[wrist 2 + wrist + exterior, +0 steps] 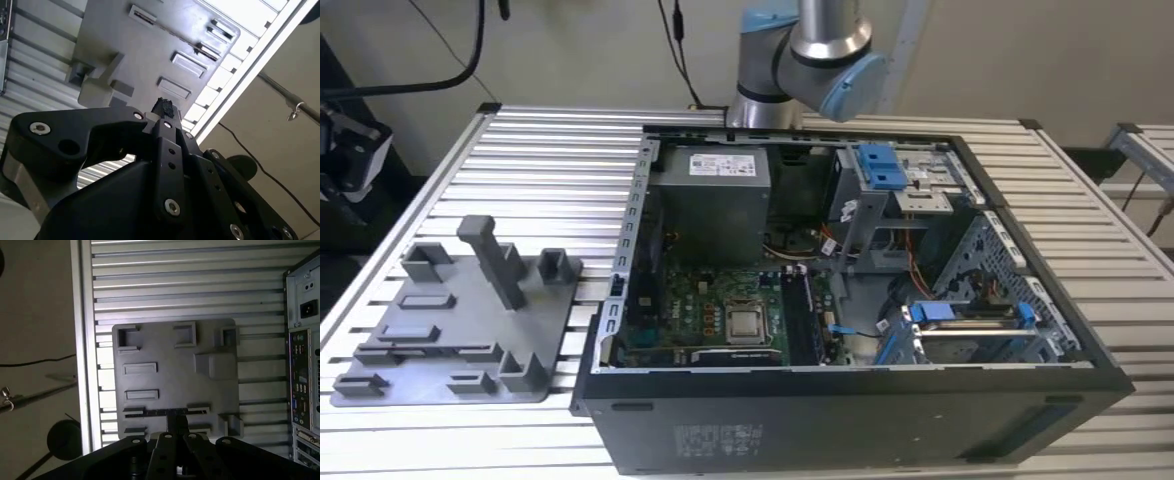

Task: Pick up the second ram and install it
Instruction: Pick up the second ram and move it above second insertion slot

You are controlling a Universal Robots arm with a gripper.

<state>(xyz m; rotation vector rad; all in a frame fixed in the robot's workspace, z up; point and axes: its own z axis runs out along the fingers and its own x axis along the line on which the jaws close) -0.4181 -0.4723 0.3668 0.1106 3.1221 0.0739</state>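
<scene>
The second ram (150, 412) shows as a thin dark strip standing on edge between two low posts of the grey holder tray (165, 347) in the first wrist view. My gripper (175, 424) hangs well above the tray, over the ram's middle, with its fingers closed together and nothing between them. In the second wrist view the black fingertips (162, 106) meet at a point over the tray (125, 55). In the exterior view the tray (460, 375) lies on the slatted table on the exterior view's left, beside the open computer case (854, 410).
The arm's base (807, 45) stands behind the case. Inside the case are the motherboard (720, 315), dark memory slots (807, 315), a power supply (710, 200) and blue-latched drive bays (887, 165). A tall post (494, 260) rises from the tray. The table edge (85, 340) runs close by the tray.
</scene>
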